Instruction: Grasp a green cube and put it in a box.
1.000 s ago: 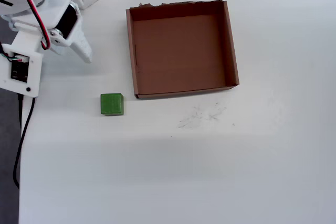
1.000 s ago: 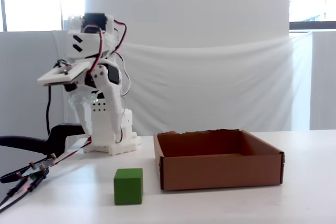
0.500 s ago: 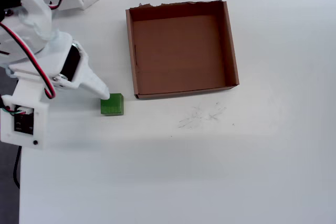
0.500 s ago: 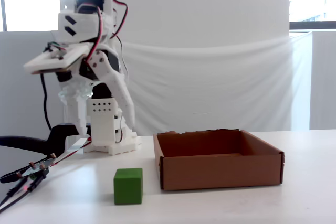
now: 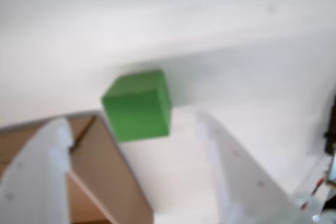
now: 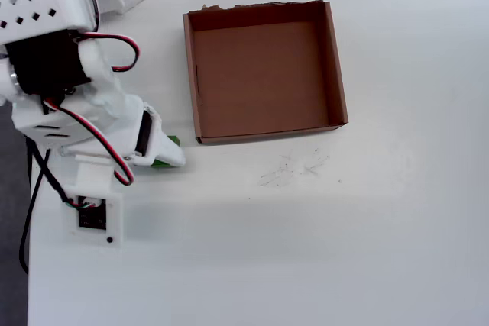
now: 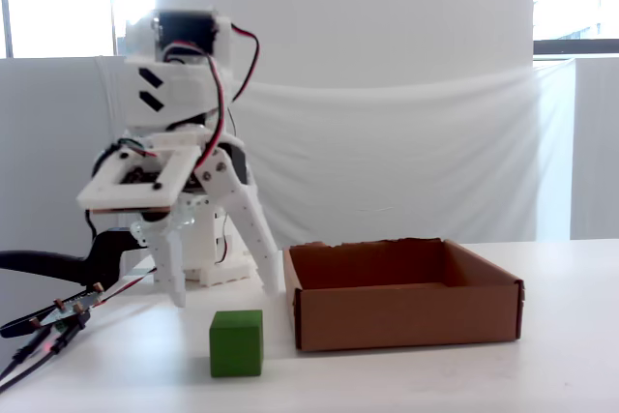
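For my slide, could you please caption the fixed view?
Open gripper poised above green cube beside empty box.

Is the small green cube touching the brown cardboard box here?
Apart. The fixed view shows a strip of white table between the small green cube and the shallow brown cardboard box's near wall.

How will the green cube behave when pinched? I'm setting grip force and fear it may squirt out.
The green cube looks solid and stiff, so it probably won't deform. Its flat matte faces should give the open tool fair friction. Resting flat on the table, it seems unlikely to roll, though an off-centre pinch may twist it.
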Action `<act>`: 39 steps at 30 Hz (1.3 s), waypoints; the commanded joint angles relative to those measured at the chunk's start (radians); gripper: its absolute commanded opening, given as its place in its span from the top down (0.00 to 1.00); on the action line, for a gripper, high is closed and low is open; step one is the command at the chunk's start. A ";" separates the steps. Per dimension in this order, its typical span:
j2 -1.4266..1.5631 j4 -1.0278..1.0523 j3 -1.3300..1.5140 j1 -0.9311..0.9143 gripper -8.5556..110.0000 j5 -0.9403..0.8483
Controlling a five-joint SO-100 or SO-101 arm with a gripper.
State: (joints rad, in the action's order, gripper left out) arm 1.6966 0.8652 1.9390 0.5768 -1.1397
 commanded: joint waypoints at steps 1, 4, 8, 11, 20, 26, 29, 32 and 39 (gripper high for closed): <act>0.006 -0.055 -0.011 0.025 0.66 -0.008; -0.008 -0.064 -0.009 0.034 0.66 -0.008; -0.034 -0.074 -0.014 0.040 0.67 -0.008; -0.048 -0.086 -0.011 0.040 0.67 -0.009; -0.060 -0.124 0.040 0.043 0.68 -0.015; -0.092 -0.183 0.067 0.046 0.68 -0.017; -0.107 -0.190 0.067 0.052 0.69 -0.009; -0.110 -0.181 0.067 0.057 0.70 -0.008; -0.110 -0.189 0.094 0.069 0.71 -0.008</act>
State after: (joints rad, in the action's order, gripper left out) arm 1.5785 0.6872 2.0387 0.6366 -1.1397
